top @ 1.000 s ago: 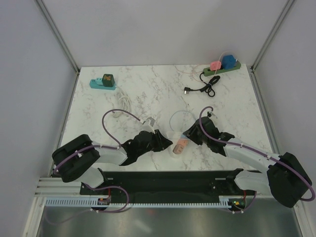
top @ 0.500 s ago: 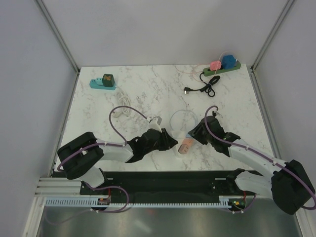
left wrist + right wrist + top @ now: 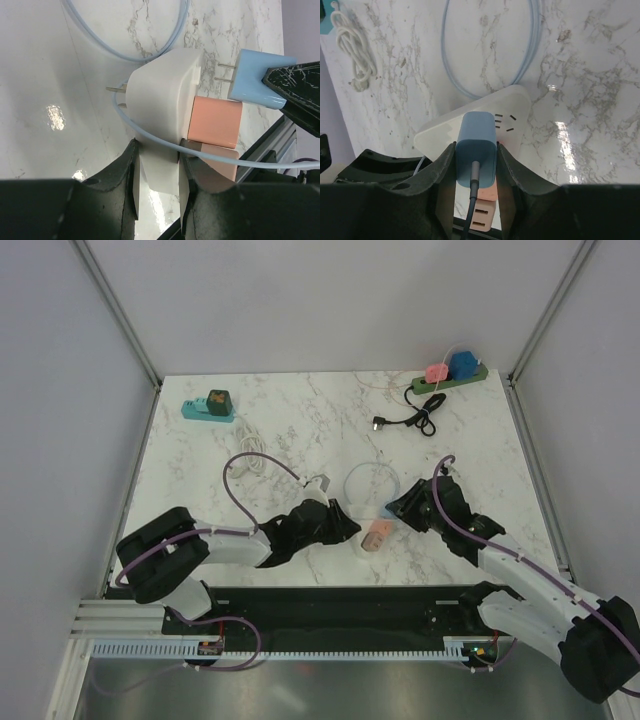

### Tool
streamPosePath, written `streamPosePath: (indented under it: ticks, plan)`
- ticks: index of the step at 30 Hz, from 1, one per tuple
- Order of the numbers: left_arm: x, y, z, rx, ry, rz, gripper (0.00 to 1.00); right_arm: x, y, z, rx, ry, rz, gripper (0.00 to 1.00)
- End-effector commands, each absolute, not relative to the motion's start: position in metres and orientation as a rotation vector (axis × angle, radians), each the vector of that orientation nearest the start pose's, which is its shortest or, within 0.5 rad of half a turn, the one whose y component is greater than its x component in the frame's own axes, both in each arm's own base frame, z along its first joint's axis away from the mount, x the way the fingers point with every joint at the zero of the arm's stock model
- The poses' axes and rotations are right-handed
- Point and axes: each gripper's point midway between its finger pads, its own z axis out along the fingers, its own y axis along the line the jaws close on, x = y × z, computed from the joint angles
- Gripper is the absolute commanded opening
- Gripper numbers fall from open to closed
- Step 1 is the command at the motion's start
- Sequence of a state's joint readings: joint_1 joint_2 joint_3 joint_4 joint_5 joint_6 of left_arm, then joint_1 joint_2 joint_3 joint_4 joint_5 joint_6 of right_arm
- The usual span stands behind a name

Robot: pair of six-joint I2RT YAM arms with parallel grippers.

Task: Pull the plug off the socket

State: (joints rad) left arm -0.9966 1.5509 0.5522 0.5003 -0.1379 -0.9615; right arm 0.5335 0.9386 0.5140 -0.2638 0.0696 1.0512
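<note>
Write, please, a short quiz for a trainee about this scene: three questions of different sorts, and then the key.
1. True or false: the prongs of the light blue plastic plug sit inside the white plastic socket block.
2. What does the left gripper hold?
A. the white plastic socket block
B. the coiled white cable
C. the teal power strip
3. Which plug is seated in the block, and what grips the blue one?

Key
1. False: its prongs are bare, beside the block.
2. A.
3. The salmon-pink square plug; the right gripper.
</note>
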Motion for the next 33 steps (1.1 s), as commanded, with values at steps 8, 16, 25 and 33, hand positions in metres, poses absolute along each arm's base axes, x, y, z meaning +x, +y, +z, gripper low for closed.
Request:
streamPosePath:
  ticks: [8,16,25,33]
  plan:
    - [0.220,-0.309,0.009,-0.037,2.383,-0.696,0.02,0.247,0.161,0.142,0.559,2.254,0.681,0.00]
    - [0.209,-0.330,0.015,0.136,2.357,-0.841,0.02,0.290,0.193,0.216,0.527,2.148,0.926,0.00]
    - [0.190,-0.352,0.033,0.323,2.254,-1.069,0.02,0.375,0.240,0.302,0.535,2.029,1.021,0.00]
    - [0.187,-0.346,0.040,0.313,2.197,-1.099,0.02,0.442,0.142,0.265,0.688,2.039,0.615,0.00]
